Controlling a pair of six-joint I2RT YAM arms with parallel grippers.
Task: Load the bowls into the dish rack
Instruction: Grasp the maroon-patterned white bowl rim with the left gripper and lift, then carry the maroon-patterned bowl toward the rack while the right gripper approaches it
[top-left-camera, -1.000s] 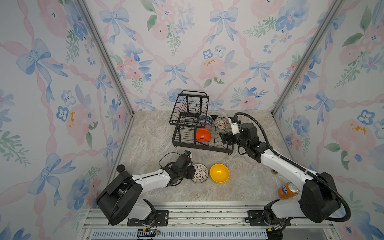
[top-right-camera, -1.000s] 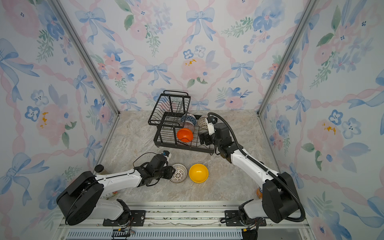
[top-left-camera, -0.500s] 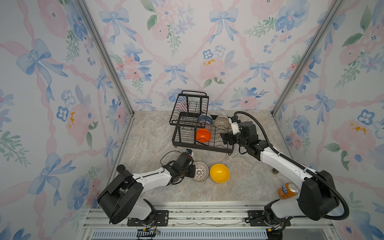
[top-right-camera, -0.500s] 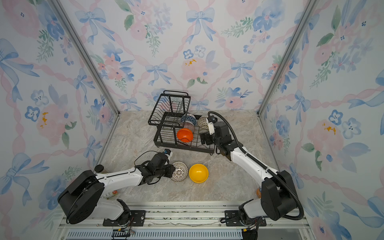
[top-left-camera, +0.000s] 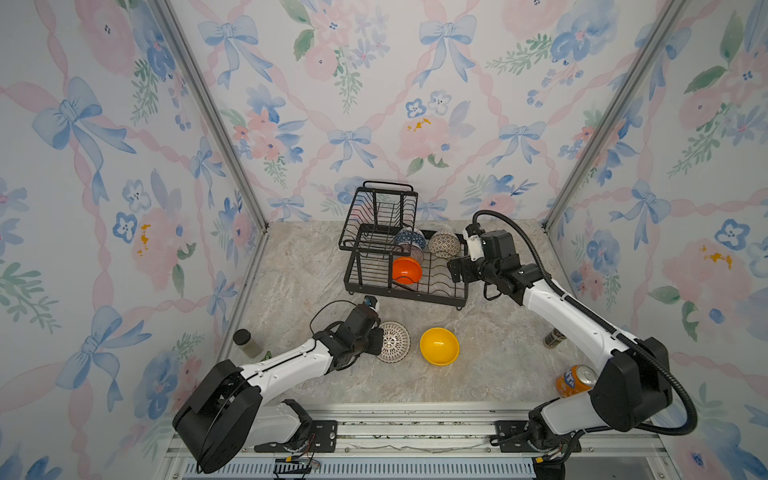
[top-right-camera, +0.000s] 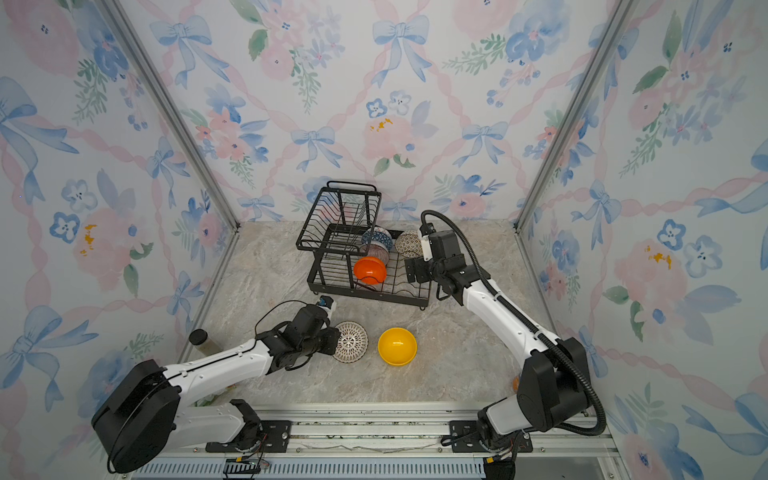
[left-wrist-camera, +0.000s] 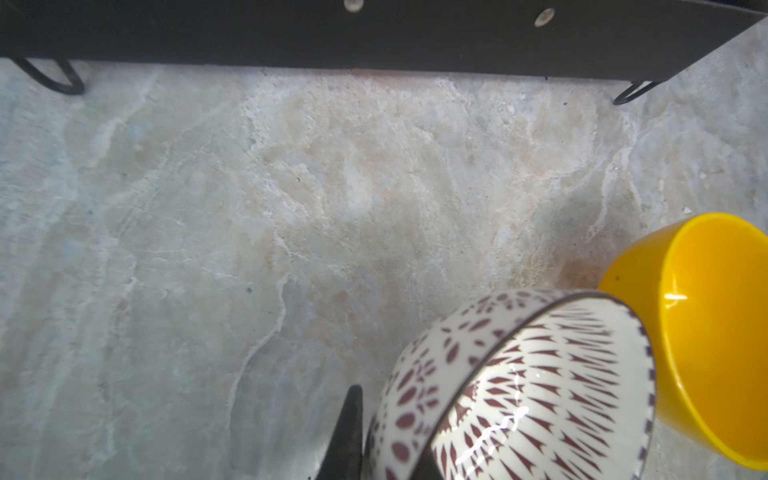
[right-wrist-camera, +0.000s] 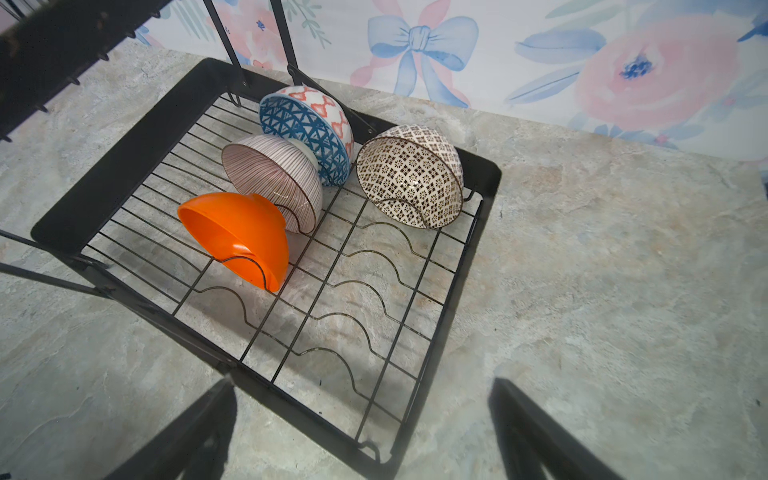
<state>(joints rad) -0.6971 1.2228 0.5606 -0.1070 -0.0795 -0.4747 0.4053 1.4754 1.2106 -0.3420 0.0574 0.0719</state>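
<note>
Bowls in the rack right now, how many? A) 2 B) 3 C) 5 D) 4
D: the right wrist view shows four standing in the dish rack: orange bowl, pink striped bowl, blue bowl and lattice bowl.

In both top views the left gripper (top-left-camera: 378, 341) covers its own fingertips where it meets the red-patterned white bowl (top-left-camera: 394, 341). The left wrist view shows one dark finger (left-wrist-camera: 349, 432) against that bowl's outer wall. The other finger is hidden behind the rim. Both this bowl and the yellow bowl (left-wrist-camera: 706, 332) run off the frame. At 4 o'clock on the table (top-left-camera: 316, 266) the right arm (top-left-camera: 582, 324) covers part of the soda can (top-left-camera: 575, 380). The dark jar (top-left-camera: 554, 337) at 3 o'clock is too small to identify. The fingers of the right gripper (right-wrist-camera: 363, 386) are blurred and cut off.
</note>
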